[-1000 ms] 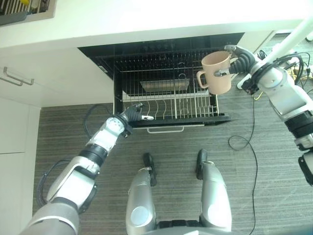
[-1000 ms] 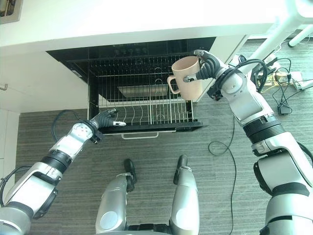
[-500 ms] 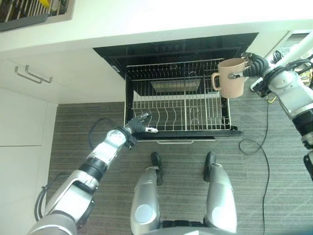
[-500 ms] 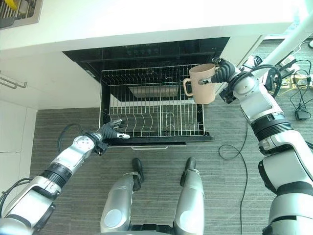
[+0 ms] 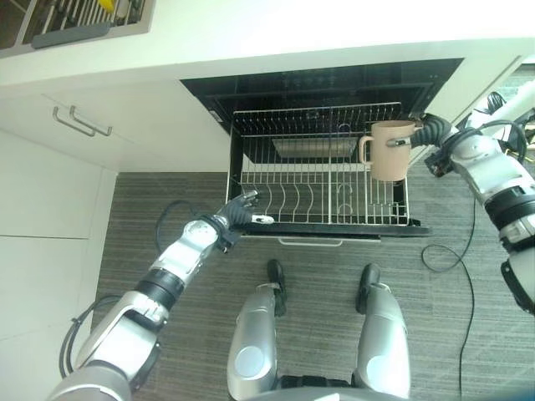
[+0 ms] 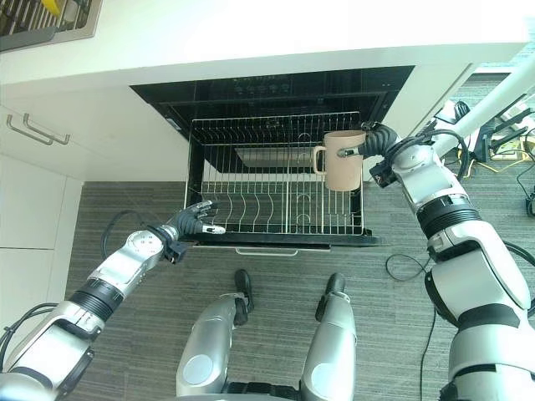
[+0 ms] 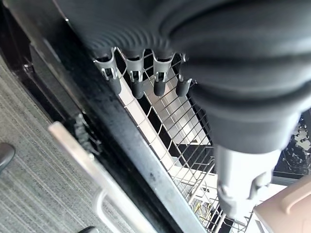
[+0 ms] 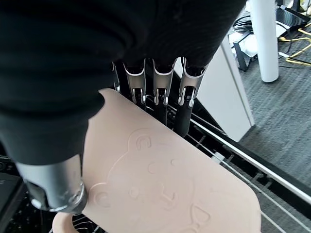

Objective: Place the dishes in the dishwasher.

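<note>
Far upper left of the head views there's a tray of utensils on the counter; ignore it. Below it, white cabinets w/ a handle.

Lower left: your left hand sits at the front left corner of the pulled-out rack, fingers loosely straight, holding nothing, resting on or just above the front edge; can't tell which. Keep it there to steady the rack, or lift it clear so it doesn't drag the rack when you move.

Centre: rack is out over the dark dishwasher opening; a metal tray lies toward the back. The front rows of prongs look free.

Right: your right hand grips the tan mug, fingers over the side & thumb clamped opposite, handle pointing frame-left. Mug hangs above the rack's right side, tipped on its side, mouth toward the counter, not touching wire.

To do this well, I'd say: tip the mouth down before lowering, aim btwn prongs on the right side, go slow, and let go only once the rim sits on wire. Watch the handle; it could catch a prong.
</note>
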